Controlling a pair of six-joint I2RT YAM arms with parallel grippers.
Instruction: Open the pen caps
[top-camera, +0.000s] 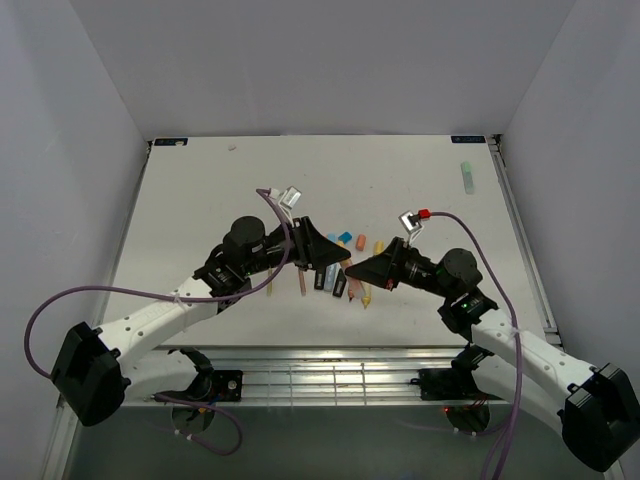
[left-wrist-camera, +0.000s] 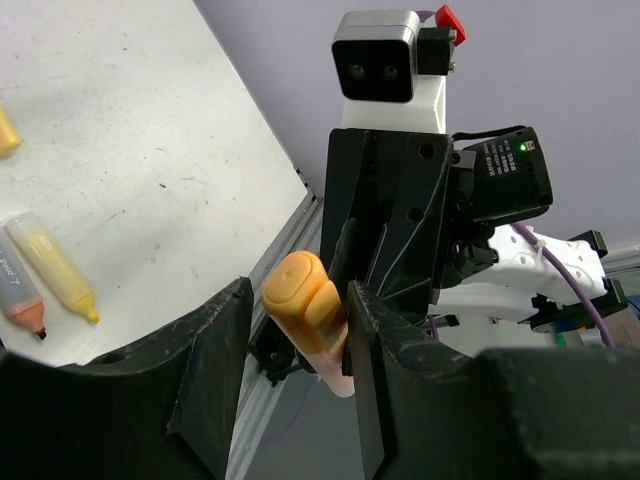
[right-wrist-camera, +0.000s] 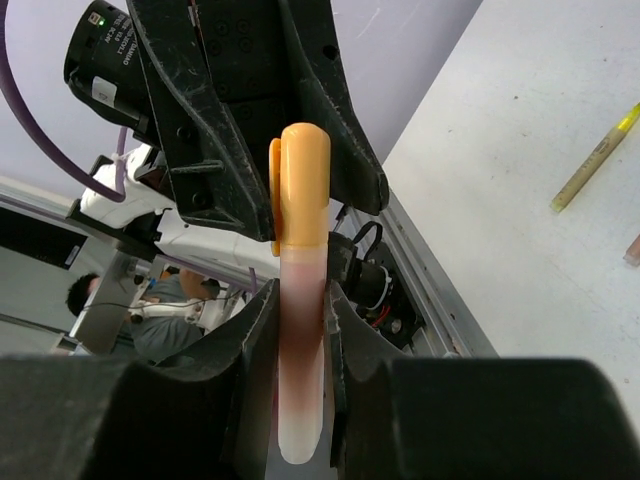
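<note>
Right gripper (right-wrist-camera: 300, 300) was clamped tight on pale pen body (right-wrist-camera: 300, 400), raised above the table (top-camera: 200, 200). Orange cap (right-wrist-camera: 303, 185) was still on, sitting between left gripper (left-wrist-camera: 297, 300) jaws about half closed; firm grip couldn't be told. Below and beyond, loose caps (top-camera: 361, 241) lay by uncapped pens (top-camera: 340, 282), so the task looked partly done. Open table lay farther back, with side walls close.

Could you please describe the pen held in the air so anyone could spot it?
Above the table's near middle, the grippers meet tip to tip. The right gripper clamps a pale pink pen, its orange cap between the left gripper's fingers; the other pens lie on the table.
</note>
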